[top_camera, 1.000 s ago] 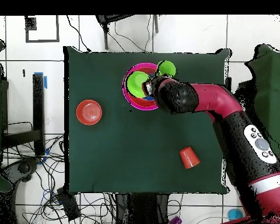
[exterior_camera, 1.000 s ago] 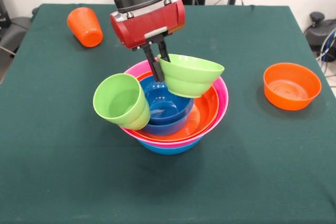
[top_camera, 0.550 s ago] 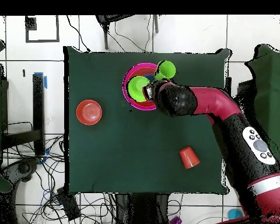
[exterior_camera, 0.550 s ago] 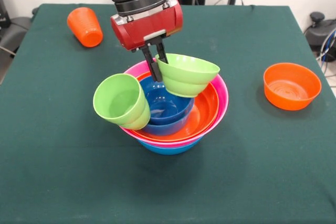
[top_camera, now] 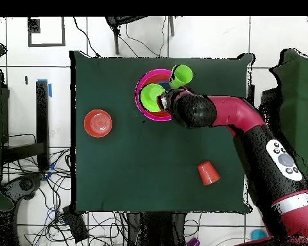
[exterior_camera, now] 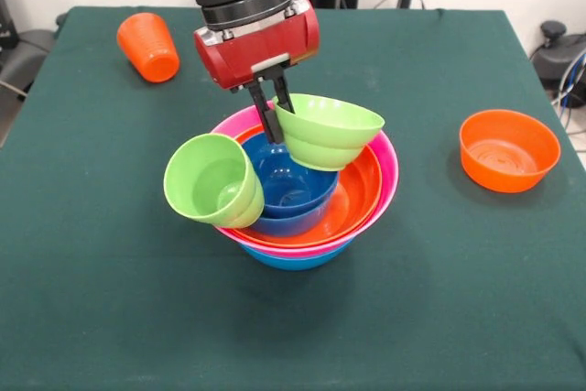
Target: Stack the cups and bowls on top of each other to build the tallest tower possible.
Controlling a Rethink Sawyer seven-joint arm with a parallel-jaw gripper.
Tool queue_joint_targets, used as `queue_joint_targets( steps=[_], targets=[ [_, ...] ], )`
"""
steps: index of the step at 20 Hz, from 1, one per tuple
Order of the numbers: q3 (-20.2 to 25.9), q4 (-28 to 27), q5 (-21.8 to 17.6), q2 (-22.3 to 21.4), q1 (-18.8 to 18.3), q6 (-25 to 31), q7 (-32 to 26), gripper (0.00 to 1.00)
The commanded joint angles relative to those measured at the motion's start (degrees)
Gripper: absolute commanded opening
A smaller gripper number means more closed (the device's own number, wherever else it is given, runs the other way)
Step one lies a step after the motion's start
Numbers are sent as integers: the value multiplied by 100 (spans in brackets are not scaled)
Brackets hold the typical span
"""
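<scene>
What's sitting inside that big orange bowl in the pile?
Inside the large orange bowl sits a smaller blue bowl. The gripper holds a lime-green bowl by its rim above them, covering part of the orange bowl's far side. A green cup leans on the pile's edge.

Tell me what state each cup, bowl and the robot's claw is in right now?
gripper: shut on the small green bowl's rim
small green bowl: held, tilted above the tower
tower: nested, upright
green cup: tipped, leaning on the tower
orange cup: lying tipped
orange bowl: upright, apart

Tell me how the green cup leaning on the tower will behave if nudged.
The green cup sits tilted against the tower's rim, so it would probably tip off. Round-sided, it would likely roll. It looks like light, glossy plastic, probably slippery.
</scene>
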Motion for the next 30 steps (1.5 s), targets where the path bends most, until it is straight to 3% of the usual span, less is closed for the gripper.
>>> queue_joint_targets(
  steps=[1,9,10,30],
  targets=[
    [-493,128,-231,188,284,7,282,0],
    [-459,145,-232,211,267,1,239,0],
    [-456,148,-234,215,263,-8,237,100],
    [-527,195,-219,187,305,-167,368,100]
  ],
)
